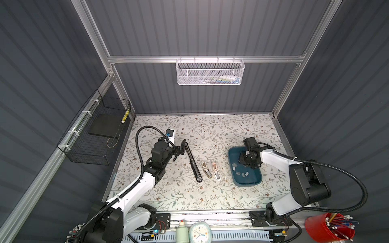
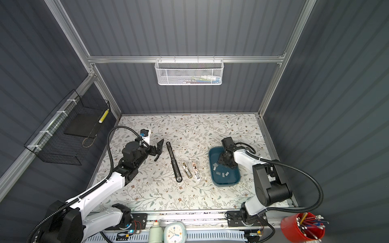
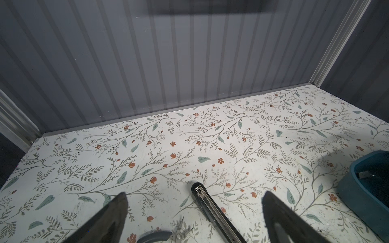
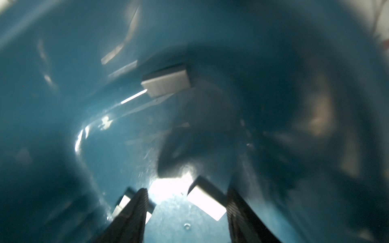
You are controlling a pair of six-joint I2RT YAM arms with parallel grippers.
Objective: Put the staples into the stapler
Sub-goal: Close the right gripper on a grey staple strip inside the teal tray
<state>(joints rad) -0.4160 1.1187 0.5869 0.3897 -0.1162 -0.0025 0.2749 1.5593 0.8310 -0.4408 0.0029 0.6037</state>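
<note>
On the left, the left gripper [image 1: 180, 151] hangs well above the flowery table [image 1: 189, 193] with its two fingers spread as wide as they go, holding nothing. It waits near the far end of the long black metal stapler [image 1: 193, 164], maybe so it can keep that stapler from sliding when a strip goes in. The long stapler lies flat and folded open, so its thin track faces up, ready to be filled. Just beside it lie a small gold stapler [image 1: 207, 169] and a small white and pink stapler [image 1: 216, 171], both folded open too. Further right sits the deep blue plastic tray [image 1: 252, 181]. The small flat grey metal staples [image 1: 242, 173] lie loose on its floor, so its walls stop them from scattering. The right gripper [image 4: 187, 193] reaches down into the tray, fingers partly apart. One strip [image 4: 205, 203] lies between them, close against one finger but not pinched yet. Staples are in both small staplers.
</note>
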